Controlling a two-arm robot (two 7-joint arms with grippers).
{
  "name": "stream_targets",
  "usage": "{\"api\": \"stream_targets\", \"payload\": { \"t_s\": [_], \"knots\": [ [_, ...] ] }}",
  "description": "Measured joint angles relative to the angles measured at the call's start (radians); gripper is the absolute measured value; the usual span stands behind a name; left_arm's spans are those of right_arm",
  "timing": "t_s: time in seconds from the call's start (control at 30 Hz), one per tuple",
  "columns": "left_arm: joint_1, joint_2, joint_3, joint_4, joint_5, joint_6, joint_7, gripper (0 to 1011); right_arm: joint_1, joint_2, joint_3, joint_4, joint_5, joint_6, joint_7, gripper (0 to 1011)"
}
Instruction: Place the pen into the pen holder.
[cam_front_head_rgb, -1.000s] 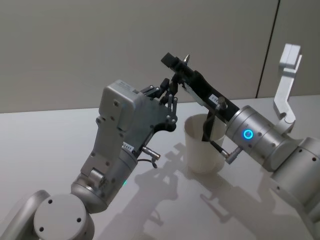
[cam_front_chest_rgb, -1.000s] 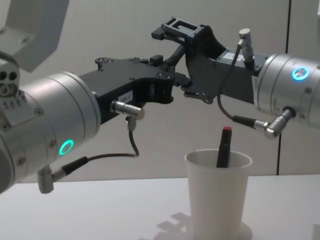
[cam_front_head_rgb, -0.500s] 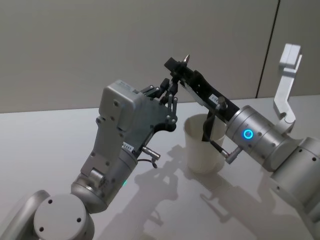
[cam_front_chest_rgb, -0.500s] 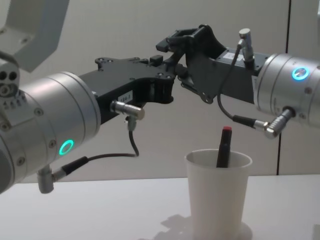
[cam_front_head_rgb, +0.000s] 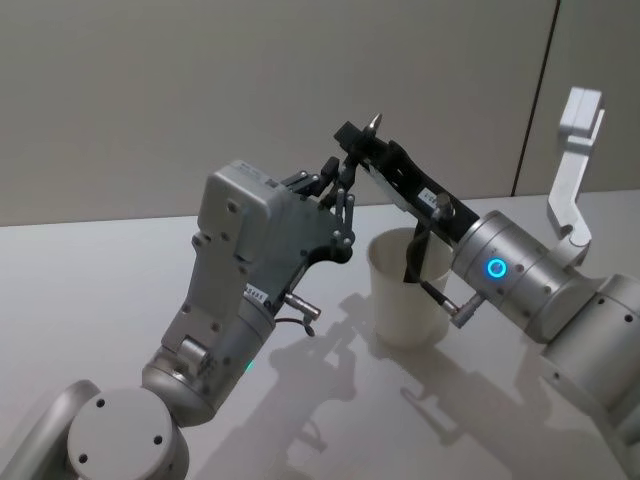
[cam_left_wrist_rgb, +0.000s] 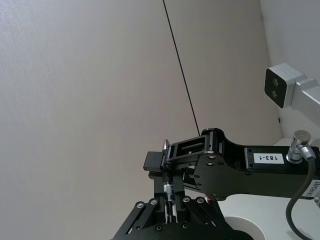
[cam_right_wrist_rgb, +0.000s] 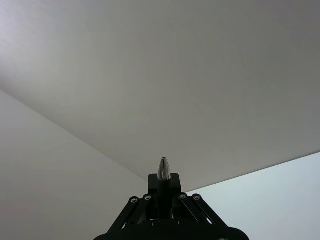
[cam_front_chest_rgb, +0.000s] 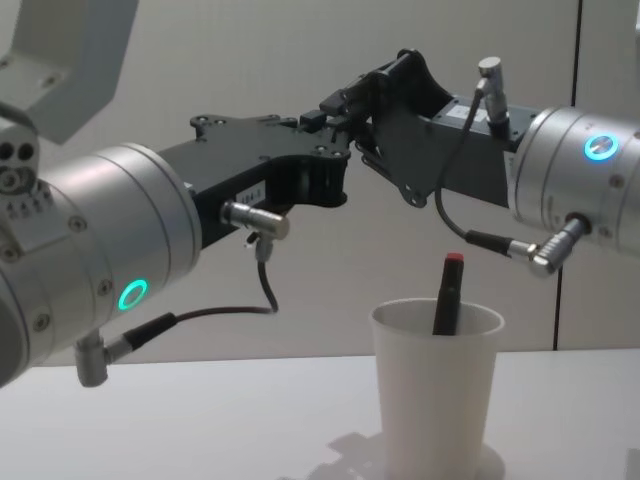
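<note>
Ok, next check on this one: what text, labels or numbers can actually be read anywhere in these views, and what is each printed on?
"183-1": white sticker on the black body of the right gripper, readable in the left wrist view.
White sticker on the right gripper's body in the head view: too small to read.
White stickers on the left gripper housing in the head and chest views: too small to read.
The pen holder is plain, no print.

Pale grey table (cam_front_head_rgb: 120, 290), white paper cup (cam_front_head_rgb: 405, 300) standing on it (upright)

The pen holder (cam_front_chest_rgb: 435, 395) hides its pen's (cam_front_chest_rgb: 448, 293) lower half (base cut off below).
</note>
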Motion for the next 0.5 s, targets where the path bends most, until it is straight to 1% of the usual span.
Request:
{"api": "stream_targets", "payload": {
  "t_s": [0.37,0.4,0.43,0.47,0.5],
  "knots": [
    [0.0,0.0,0.0,0.0,0.0,0.0,0.0,114,0.0,0.0,0.0,0.0,0.0,0.0,0.0,123],
    [0.0,0.0,0.0,0.0,0.0,0.0,0.0,149,0.0,0.0,0.0,0.0,0.0,0.0,0.0,123],
    [0.0,0.0,0.0,0.0,0.0,0.0,0.0,161,0.0,0.0,0.0,0.0,0.0,0.0,0.0,123],
    [0.0,0.0,0.0,0.0,0.0,0.0,0.0,200,0.0,0.0,0.0,0.0,0.0,0.0,0.0,123],
    [0.0,0.0,0.0,0.0,0.0,0.0,0.0,211,0.0,0.0,0.0,0.0,0.0,0.0,0.0,123]
  ]
}}
